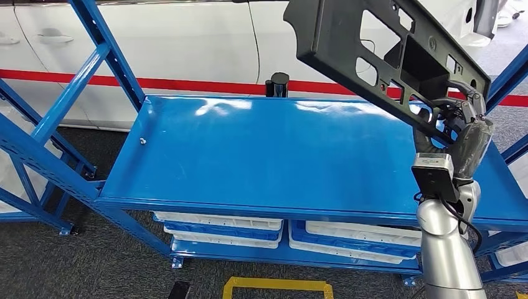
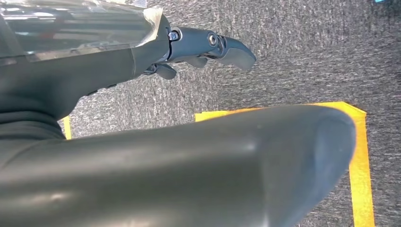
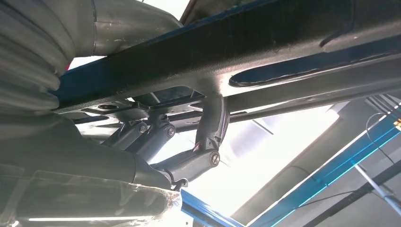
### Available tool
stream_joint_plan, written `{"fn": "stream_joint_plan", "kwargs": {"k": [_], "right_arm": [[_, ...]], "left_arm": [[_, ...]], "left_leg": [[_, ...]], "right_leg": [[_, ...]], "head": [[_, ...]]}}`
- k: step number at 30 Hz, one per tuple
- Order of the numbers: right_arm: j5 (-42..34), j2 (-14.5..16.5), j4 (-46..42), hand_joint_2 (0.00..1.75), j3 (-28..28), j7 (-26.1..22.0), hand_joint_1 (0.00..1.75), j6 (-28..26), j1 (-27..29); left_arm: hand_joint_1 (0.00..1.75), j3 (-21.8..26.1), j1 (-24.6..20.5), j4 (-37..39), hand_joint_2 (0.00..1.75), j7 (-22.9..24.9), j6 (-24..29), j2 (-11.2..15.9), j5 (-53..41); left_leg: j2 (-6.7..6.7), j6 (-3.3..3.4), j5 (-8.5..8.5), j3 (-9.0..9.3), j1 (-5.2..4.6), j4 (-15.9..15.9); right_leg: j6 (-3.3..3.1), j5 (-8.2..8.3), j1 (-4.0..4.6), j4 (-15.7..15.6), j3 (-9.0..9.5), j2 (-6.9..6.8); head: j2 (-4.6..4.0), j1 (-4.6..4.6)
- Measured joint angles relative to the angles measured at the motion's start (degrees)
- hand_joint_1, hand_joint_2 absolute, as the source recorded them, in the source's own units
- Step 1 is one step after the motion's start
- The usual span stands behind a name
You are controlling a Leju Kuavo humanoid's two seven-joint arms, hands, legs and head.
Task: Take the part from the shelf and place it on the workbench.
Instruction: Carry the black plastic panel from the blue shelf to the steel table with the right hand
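Observation:
A large black plastic part [image 1: 380, 50] with several cut-outs hangs tilted above the right end of the blue shelf top [image 1: 268, 149]. My right hand [image 1: 457, 121] grips its lower right end, fingers hooked through an opening. In the right wrist view the fingers [image 3: 208, 142] wrap around a black bar of the part [image 3: 265, 56]. My left hand [image 2: 203, 47] hangs over grey carpet, fingers apart and holding nothing.
A white car [image 1: 187, 43] with a red barrier belt in front of it stands behind the shelf. Blue uprights [image 1: 106, 50] frame the shelf on both sides. White trays [image 1: 218, 224] lie on the lower level. Yellow tape [image 1: 277, 286] marks the floor in front.

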Motion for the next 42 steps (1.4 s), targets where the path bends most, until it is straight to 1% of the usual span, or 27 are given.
{"fn": "stream_joint_plan", "kwargs": {"k": [1,2,3,5,7,8,9,11,12,13,14,15,16,18,20,22,23,25,27,28,29,30,31,33,34,35,42], "right_arm": [[0.0,0.0,0.0,1.75,0.0,0.0,1.75,0.0,0.0],[0.0,0.0,0.0,1.75,0.0,0.0,1.75,0.0,-0.1],[0.0,0.0,0.0,1.75,0.0,0.0,1.75,0.0,-0.1],[0.0,0.0,0.0,1.75,0.0,0.0,1.75,0.0,-0.1],[0.0,0.0,0.0,1.75,0.0,0.0,1.75,0.0,-0.1],[0.0,-0.1,0.0,1.75,0.0,0.0,1.75,0.0,-0.1],[0.0,-0.1,0.0,1.75,0.0,0.0,1.75,0.0,-0.1],[0.0,-0.2,0.0,1.75,0.0,0.0,1.75,0.0,0.0],[0.0,-0.2,0.0,1.75,0.0,0.0,1.75,0.0,0.1],[0.0,-0.2,0.0,1.75,0.0,0.0,1.75,0.0,0.1],[0.0,-0.2,0.0,1.75,0.0,0.0,1.75,0.0,0.2],[0.0,-0.2,0.0,1.75,0.0,0.0,1.75,0.2,0.2],[0.1,-0.2,0.0,1.75,0.0,0.0,1.75,0.4,0.1],[0.2,-0.3,0.0,1.75,0.1,0.1,1.75,0.9,-0.2],[0.3,-0.4,0.2,1.75,0.2,0.2,1.75,1.2,-0.4],[0.3,-0.3,0.4,1.75,0.3,0.2,1.75,1.2,-0.6],[0.3,-0.3,0.5,1.75,0.4,0.2,1.75,1.3,-0.7],[0.3,-0.1,0.7,1.75,0.6,0.2,1.75,1.4,-0.9],[0.4,0.1,1.0,1.75,0.8,0.2,1.75,1.5,-1.1],[0.4,0.1,1.1,1.75,1.0,0.2,1.75,1.5,-1.1],[0.4,0.2,1.2,1.75,1.1,0.2,1.75,1.5,-1.1],[0.4,0.2,1.3,1.75,1.2,0.2,1.75,1.5,-1.1],[0.4,0.3,1.4,1.75,1.3,0.2,1.75,1.5,-1.1],[0.5,0.3,1.5,1.75,1.5,0.2,1.75,1.5,-1.1],[0.5,0.3,1.5,1.75,1.5,0.2,1.75,1.5,-1.1],[0.5,0.3,1.5,1.75,1.5,0.2,1.75,1.4,-1.1],[0.5,0.3,1.5,1.75,1.5,0.2,1.75,1.4,-1.1]], "left_arm": [[0.0,0.0,0.0,0.0,0.0,0.0,0.0,0.0,0.0],[0.0,0.0,-0.1,0.0,0.0,0.0,0.0,0.0,0.0],[0.0,0.0,-0.1,0.0,0.0,0.0,0.0,0.0,0.0],[0.0,0.0,-0.1,0.0,0.0,0.0,0.0,0.0,0.0],[0.0,0.0,-0.1,0.0,0.0,0.0,0.0,0.0,0.0],[0.0,0.0,-0.1,0.0,0.0,0.0,0.0,0.0,0.0],[0.0,0.0,-0.1,0.0,0.0,0.0,0.0,0.0,0.0],[0.0,0.0,-0.1,0.0,0.0,0.0,0.0,0.0,0.0],[0.0,0.0,-0.1,0.0,0.0,0.0,0.0,0.0,0.0],[0.0,0.0,-0.1,0.0,0.0,0.0,0.0,0.0,0.0],[0.0,0.0,-0.1,0.0,0.0,0.0,0.0,0.0,0.0],[0.0,0.0,-0.1,0.0,0.0,-0.2,0.1,0.0,0.0],[0.0,0.1,-0.1,0.0,0.0,-0.4,0.3,0.0,0.1],[0.0,0.1,-0.2,0.0,0.0,-0.9,0.8,0.0,0.4],[0.0,0.1,-0.4,0.0,0.0,-1.0,1.1,0.0,0.6],[0.0,0.1,-0.5,0.0,0.0,-1.1,1.1,0.0,0.6],[0.0,0.1,-0.6,0.0,0.0,-1.3,1.1,0.0,0.7],[0.0,0.1,-0.6,0.0,0.0,-1.9,1.1,0.1,0.7],[0.0,0.1,-0.6,0.0,0.0,-2.5,1.0,0.1,0.7],[0.0,0.1,-0.6,0.0,0.0,-2.7,1.0,0.2,0.6],[0.0,0.1,-0.6,0.0,0.0,-2.8,0.9,0.2,0.6],[0.0,0.1,-0.6,0.0,0.0,-2.9,0.9,0.2,0.5],[0.0,0.1,-0.6,0.0,0.0,-3.0,0.9,0.2,0.5],[0.0,0.1,-0.7,0.0,0.0,-3.0,0.8,0.3,0.4],[0.0,0.1,-0.7,0.0,0.0,-3.0,0.7,0.3,0.4],[0.0,0.1,-0.8,0.0,0.0,-3.0,0.7,0.3,0.4],[0.0,0.1,-0.8,0.0,0.0,-3.0,0.6,0.3,0.4]], "left_leg": [[0.05,0.12,1.79,2.01,0.02,-4.1],[0.08,0.25,2.91,3.64,-0.07,-7.4],[0.09,0.42,3.28,4.65,-0.21,-9.4],[0.01,0.92,3.09,4.89,-0.58,-10.2],[-0.01,1.85,3.39,5.06,-0.55,-10.9],[0.0,2.34,3.59,5.18,-0.49,-11.2],[0.01,2.7,3.73,5.28,-0.46,-11.4],[0.02,3.05,3.75,5.22,-0.72,-11.4],[0.02,3.11,3.74,5.21,-0.84,-11.4],[0.0,3.13,3.74,5.2,-0.93,-11.3],[-0.03,3.13,3.76,5.23,-0.98,-11.3],[-0.06,3.1,3.77,5.26,-0.99,-11.2],[-0.09,3.0,3.74,5.21,-1.04,-11.1],[-0.19,2.71,3.69,5.05,-1.24,-10.7],[-0.29,2.36,3.76,4.86,-1.45,-10.5],[-0.31,1.85,3.2,4.46,-1.4,-9.8],[-0.27,1.5,2.1,3.89,-1.29,-8.6],[-0.17,0.76,-1.81,1.38,-0.95,-2.5],[-0.15,0.25,-5.06,-1.52,-0.59,4.4],[-0.14,0.08,-5.6,-2.3,-0.44,6.4],[-0.13,-0.03,-5.27,-2.26,-0.3,6.7],[-0.09,-0.08,-4.13,-1.29,-0.14,5.3],[-0.04,-0.06,-2.44,0.57,0.0,2.2],[0.07,0.17,0.44,5.3,0.11,-5.8],[0.09,0.29,1.02,6.91,0.06,-8.5],[0.09,0.37,1.09,7.76,-0.01,-10.0],[0.05,0.41,1.01,7.96,-0.1,-10.4]], "right_leg": [[0.07,-0.08,0.06,0.0,0.06,0.03],[0.23,-0.12,0.15,0.0,0.02,0.06],[0.51,-0.13,0.26,0.0,-0.06,0.08],[1.26,-0.02,0.37,-0.1,-0.21,0.06],[1.81,-0.51,0.33,0.5,-0.68,-0.03],[1.77,-1.42,0.38,2.1,-1.48,-0.08],[1.47,-2.81,0.4,5.0,-2.9,-0.12],[0.97,-5.82,0.55,12.9,-6.66,-0.13],[1.04,-6.51,0.59,15.7,-8.02,-0.13],[1.34,-6.31,0.6,16.5,-8.42,-0.14],[1.79,-5.21,0.6,14.7,-7.6,-0.15],[2.27,-3.59,0.59,11.0,-5.76,-0.16],[2.49,-2.15,0.62,6.7,-3.43,-0.17],[2.27,-0.23,0.93,1.3,-0.41,-0.07],[1.71,0.08,1.18,0.7,-0.2,0.08],[1.13,0.17,0.59,0.4,-0.4,0.07],[0.6,0.3,0.33,0.3,-0.51,0.03],[-0.39,0.51,0.23,0.3,-0.87,-0.1],[-0.85,0.67,0.33,0.3,-1.24,-0.23],[-0.9,0.77,0.35,0.3,-1.38,-0.28],[-0.87,0.85,0.35,0.3,-1.48,-0.3],[-0.8,0.95,0.32,0.3,-1.53,-0.32],[-0.69,1.02,0.29,0.3,-1.54,-0.32],[-0.34,1.23,0.37,0.3,-1.55,-0.31],[-0.16,1.34,0.49,0.4,-1.59,-0.31],[0.0,1.44,0.61,0.4,-1.65,-0.31],[0.14,1.52,0.73,0.4,-1.73,-0.31]], "head": [[0.0,0.02],[0.0,0.04],[0.0,0.07],[0.0,0.12],[0.0,0.18],[0.0,0.24],[0.0,0.34],[0.0,0.48],[0.0,0.48],[0.0,0.49],[0.0,0.48],[0.0,0.49],[0.0,0.52],[0.0,0.53],[0.0,0.53],[0.0,0.54],[0.0,0.44],[0.0,0.23],[0.0,0.14],[0.0,0.14],[0.0,0.13],[0.0,0.13],[0.0,0.12],[0.0,0.11],[0.0,0.12],[0.0,0.13],[0.0,0.16]]}}
